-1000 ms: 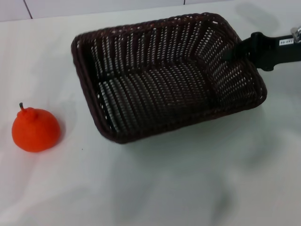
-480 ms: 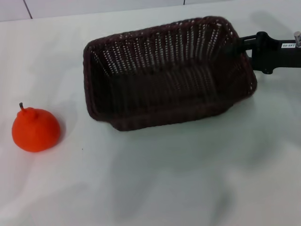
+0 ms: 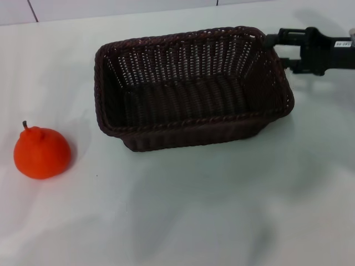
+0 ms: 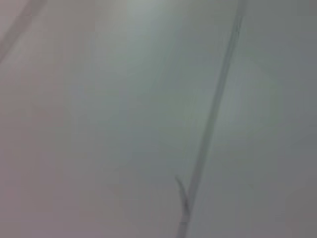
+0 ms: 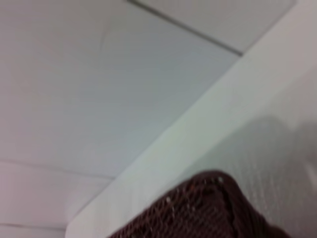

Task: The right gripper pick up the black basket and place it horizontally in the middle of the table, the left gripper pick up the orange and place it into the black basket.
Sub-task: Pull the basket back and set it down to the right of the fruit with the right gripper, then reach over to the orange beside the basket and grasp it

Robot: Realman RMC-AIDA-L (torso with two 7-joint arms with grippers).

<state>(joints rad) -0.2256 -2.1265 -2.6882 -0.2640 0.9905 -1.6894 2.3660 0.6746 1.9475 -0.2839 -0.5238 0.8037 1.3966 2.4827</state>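
The black basket (image 3: pixel 188 91) rests flat on the white table (image 3: pixel 199 210), long side across, a little behind the middle, and holds nothing. My right gripper (image 3: pixel 277 50) is at the basket's right end, at its far right corner. Its thin fingers stand apart, one by the far corner, one nearer along the right rim. A piece of the basket's braided rim (image 5: pixel 208 208) shows in the right wrist view. The orange (image 3: pixel 42 152) sits upright on the table at the left, well apart from the basket. The left gripper is out of view.
The table's back edge meets a pale tiled wall (image 3: pixel 111 6) behind the basket. The left wrist view shows only a plain grey surface with a thin seam (image 4: pixel 208 129).
The basket, held tilted by its right end, has come down flat onto the table. The right gripper's fingers have spread apart at the rim. The orange has not moved.
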